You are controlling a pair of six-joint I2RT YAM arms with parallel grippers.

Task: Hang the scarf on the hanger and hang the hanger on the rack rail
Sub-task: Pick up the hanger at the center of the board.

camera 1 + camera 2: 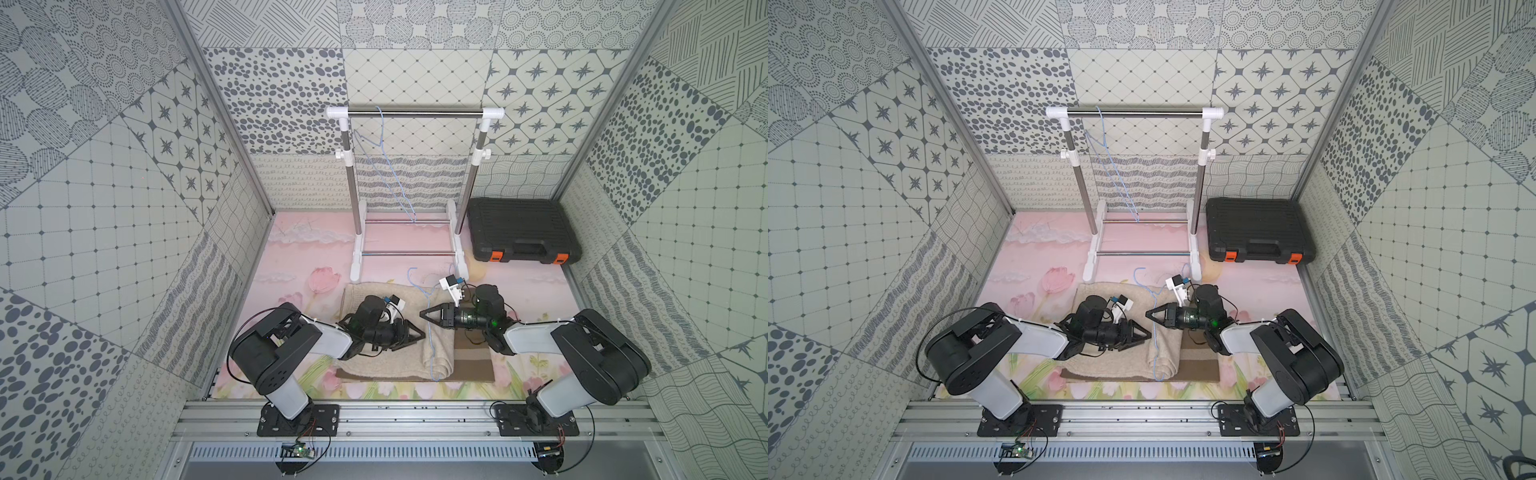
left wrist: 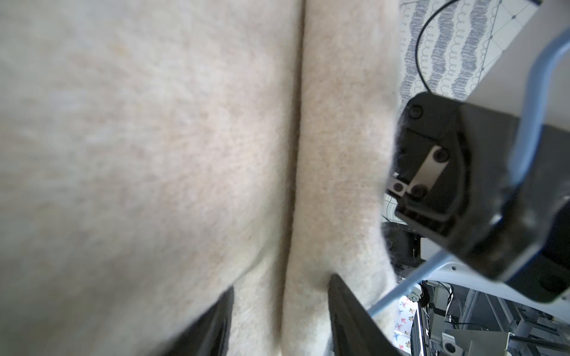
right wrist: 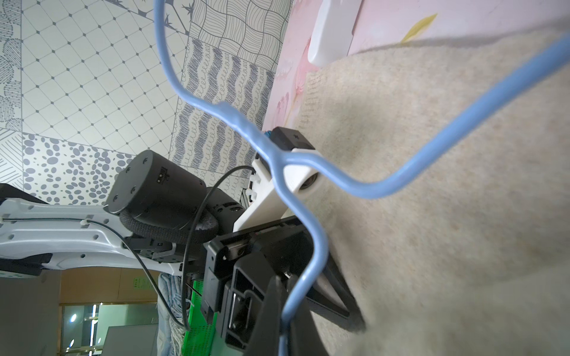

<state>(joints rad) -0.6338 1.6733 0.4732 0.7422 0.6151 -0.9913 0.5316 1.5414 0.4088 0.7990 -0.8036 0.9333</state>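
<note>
The beige scarf (image 1: 374,361) (image 1: 1100,365) lies on the table between both arms, folded into a thick roll along its right side. My left gripper (image 1: 420,332) (image 1: 1145,330) (image 2: 280,286) is half open around that fold, and the cloth (image 2: 154,154) fills the space between its fingers. My right gripper (image 1: 424,312) (image 1: 1148,312) (image 3: 287,283) is shut on the wire of a blue hanger (image 1: 430,332) (image 1: 1155,332) (image 3: 237,120). The hanger stretches over the scarf (image 3: 431,215), with its hook toward the rack and its far end near the table's front edge.
A white and steel clothes rack (image 1: 415,112) (image 1: 1133,113) stands at the back with a second blue hanger (image 1: 384,166) on its bar. A black case (image 1: 521,230) (image 1: 1258,228) lies at the back right. A brown striped part (image 1: 473,361) lies flat right of the roll.
</note>
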